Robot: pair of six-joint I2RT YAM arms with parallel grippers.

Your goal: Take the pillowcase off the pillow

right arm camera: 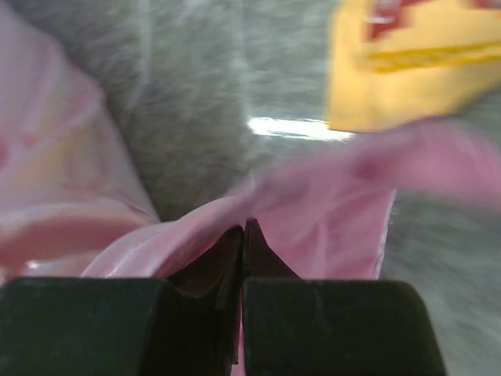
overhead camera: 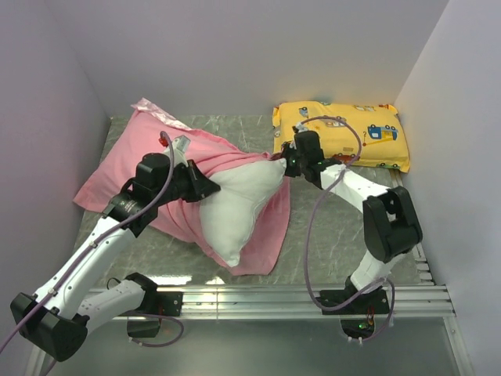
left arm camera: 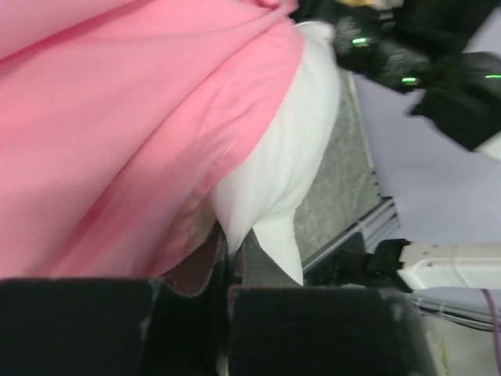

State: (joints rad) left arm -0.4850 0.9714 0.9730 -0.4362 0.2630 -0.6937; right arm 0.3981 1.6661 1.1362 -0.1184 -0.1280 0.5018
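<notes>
The pink pillowcase (overhead camera: 117, 164) lies crumpled across the left of the table, and a flap of it runs under the pillow to the front. The white pillow (overhead camera: 235, 211) bulges out of its open side at the centre. My left gripper (overhead camera: 210, 188) is shut on a pinch of the white pillow (left arm camera: 290, 157) next to the pink pillowcase (left arm camera: 117, 117). My right gripper (overhead camera: 280, 163) is shut at the pillow's upper right corner. In the right wrist view its tips (right arm camera: 244, 227) pinch the satin pillowcase (right arm camera: 313, 211), which stretches away from them.
A yellow vehicle-print pillow (overhead camera: 344, 133) lies at the back right, just behind the right gripper, and shows as the yellow pillow (right arm camera: 407, 70) in the right wrist view. Grey marbled table (overhead camera: 337, 227) shows to the right. A metal rail (overhead camera: 297, 301) runs along the near edge. Walls close in on three sides.
</notes>
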